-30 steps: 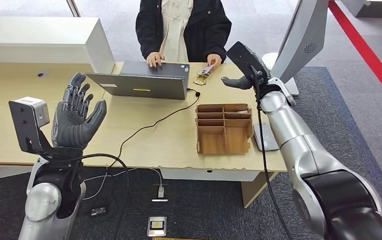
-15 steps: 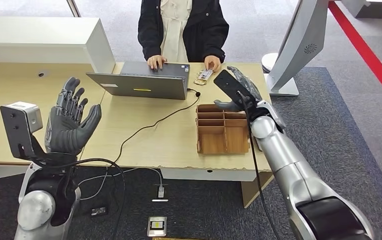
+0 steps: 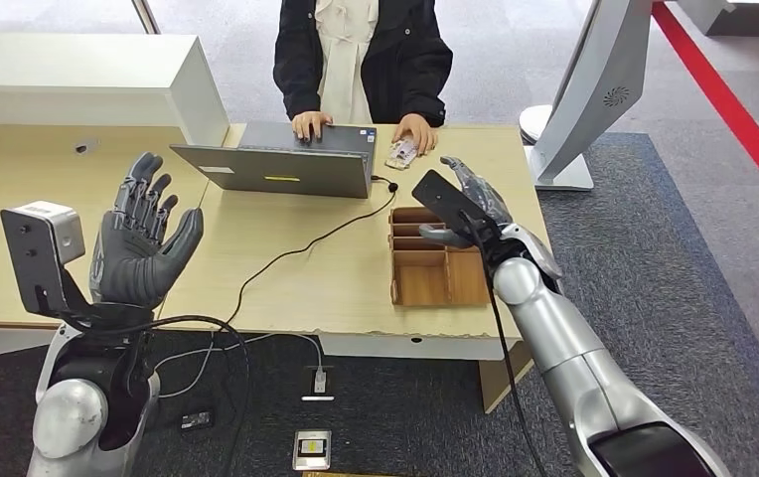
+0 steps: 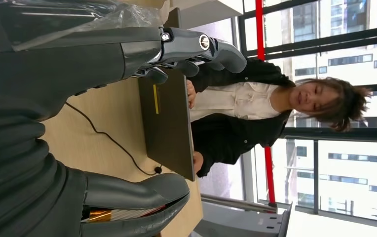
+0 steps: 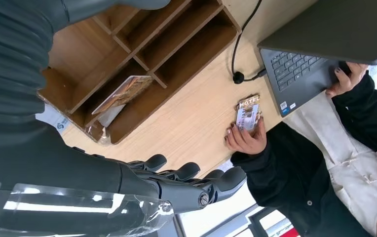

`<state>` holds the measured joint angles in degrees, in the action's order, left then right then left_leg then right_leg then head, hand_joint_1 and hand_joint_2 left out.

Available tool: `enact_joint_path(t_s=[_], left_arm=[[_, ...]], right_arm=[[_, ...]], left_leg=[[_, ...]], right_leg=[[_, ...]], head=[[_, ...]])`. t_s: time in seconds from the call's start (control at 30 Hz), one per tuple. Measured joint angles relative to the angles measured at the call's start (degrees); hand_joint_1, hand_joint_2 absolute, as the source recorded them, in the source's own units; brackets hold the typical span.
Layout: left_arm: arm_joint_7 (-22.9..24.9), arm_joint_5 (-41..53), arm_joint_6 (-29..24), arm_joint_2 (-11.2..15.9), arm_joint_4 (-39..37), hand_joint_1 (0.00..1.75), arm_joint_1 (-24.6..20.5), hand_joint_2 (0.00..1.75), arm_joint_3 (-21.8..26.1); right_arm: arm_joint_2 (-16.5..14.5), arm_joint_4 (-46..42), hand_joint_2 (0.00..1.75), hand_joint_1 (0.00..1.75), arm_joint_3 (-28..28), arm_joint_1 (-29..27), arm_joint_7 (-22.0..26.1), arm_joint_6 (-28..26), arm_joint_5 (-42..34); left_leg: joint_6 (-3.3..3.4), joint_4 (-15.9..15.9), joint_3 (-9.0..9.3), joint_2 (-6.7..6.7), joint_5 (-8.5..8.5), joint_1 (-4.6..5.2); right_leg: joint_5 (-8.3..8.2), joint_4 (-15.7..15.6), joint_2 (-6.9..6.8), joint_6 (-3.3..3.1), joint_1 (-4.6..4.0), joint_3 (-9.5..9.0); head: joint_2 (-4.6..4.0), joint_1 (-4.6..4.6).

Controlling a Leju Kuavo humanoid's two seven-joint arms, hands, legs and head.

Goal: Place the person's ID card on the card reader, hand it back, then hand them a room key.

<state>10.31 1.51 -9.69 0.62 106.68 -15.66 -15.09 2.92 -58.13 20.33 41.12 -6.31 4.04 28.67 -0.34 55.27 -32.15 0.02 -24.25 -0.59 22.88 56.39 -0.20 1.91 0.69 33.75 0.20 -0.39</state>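
The person's hand (image 3: 417, 130) rests on the far edge of the desk and holds two cards (image 3: 401, 152), one printed HOTEL (image 5: 248, 109). My right hand (image 3: 467, 202) hovers open and empty, fingers spread, over the far right corner of the wooden organiser (image 3: 441, 266), a short way from those cards. One card (image 5: 125, 93) lies tilted in an organiser compartment (image 5: 142, 49). My left hand (image 3: 147, 243) is raised at the desk's near left with its palm facing forward, fingers apart and nothing in it; its fingers (image 4: 196, 47) stand spread in the left wrist view.
An open laptop (image 3: 286, 164) stands in front of the person, with a black cable (image 3: 296, 248) running over the desk's near edge. A white stand (image 3: 594, 89) rises at the far right. A white flat device (image 5: 56, 120) lies beside the organiser.
My right arm has drawn back from the person's hand and now hangs over the organiser. The person has lowered the cards to the desk. My left hand has barely moved.
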Motion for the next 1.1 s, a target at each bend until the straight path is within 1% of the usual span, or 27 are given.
enact_joint_path(t_s=[0.23,0.43,0.67,0.8,0.83,0.93,0.97,1.1], left_arm=[[0.11,-0.7,0.2,0.01,0.0,0.0,-0.06,1.75,-0.05],[0.5,-0.83,0.48,-0.01,0.0,0.0,-0.29,1.75,-0.08],[0.45,-0.83,0.98,-0.05,0.0,0.0,-0.56,1.75,-0.1],[0.4,-0.83,1.08,-0.06,0.0,0.0,-0.62,1.75,-0.1],[0.32,-0.84,1.13,-0.07,0.0,0.0,-0.66,1.75,-0.11],[-0.09,-0.9,1.38,-0.08,0.0,0.0,-0.77,1.75,-0.26],[-0.17,-0.92,1.45,-0.08,0.0,0.0,-0.77,1.75,-0.32],[-0.23,-0.92,1.58,-0.1,0.0,0.0,-0.77,1.75,-0.41]], right_arm=[[-0.05,-3.22,1.75,0.0,1.5,-1.96,-1.05,1.57,1.84],[-0.21,-4.16,1.75,0.0,2.81,-3.19,-1.24,0.95,3.25],[-0.19,-0.54,1.75,0.0,3.68,-2.08,2.2,-6.85,10.27],[-0.18,0.5,1.75,0.0,3.74,-1.78,2.65,-8.02,11.3],[-0.15,1.72,1.75,0.0,3.78,-1.52,2.87,-9.21,12.54],[0.1,9.88,1.75,0.0,3.87,0.58,3.47,-16.78,20.86],[0.22,12.09,1.75,0.0,3.87,1.23,3.45,-18.41,22.77],[0.7,16.13,1.75,0.0,3.86,2.17,3.26,-19.04,23.85]], left_leg=[[0.0,0.0,0.0,0.0,0.0,0.0],[0.0,0.0,0.0,0.0,0.0,0.0],[0.0,0.0,0.0,0.0,0.0,0.01],[0.0,0.0,0.0,0.0,0.0,0.01],[0.0,0.0,0.0,0.0,0.0,0.01],[0.0,0.0,0.0,0.0,0.0,0.01],[0.0,0.0,0.0,0.0,0.0,0.01],[0.0,0.0,-0.01,0.0,0.0,0.01]], right_leg=[[0.0,0.0,0.0,0.0,0.0,0.0],[0.0,0.0,0.0,0.0,0.0,0.0],[0.0,0.0,0.0,0.0,0.0,0.0],[0.0,0.0,0.0,0.0,0.0,0.0],[0.0,0.0,0.0,0.0,0.0,0.0],[0.0,0.0,0.0,0.0,0.0,0.02],[0.0,-0.01,0.0,0.0,0.0,0.03],[0.0,-0.01,0.0,0.0,0.0,0.03]], head=[[0.0,-0.01],[0.0,-0.01],[0.0,0.01],[0.0,0.02],[0.0,0.01],[0.0,-0.01],[0.0,0.0],[0.0,-0.01]])
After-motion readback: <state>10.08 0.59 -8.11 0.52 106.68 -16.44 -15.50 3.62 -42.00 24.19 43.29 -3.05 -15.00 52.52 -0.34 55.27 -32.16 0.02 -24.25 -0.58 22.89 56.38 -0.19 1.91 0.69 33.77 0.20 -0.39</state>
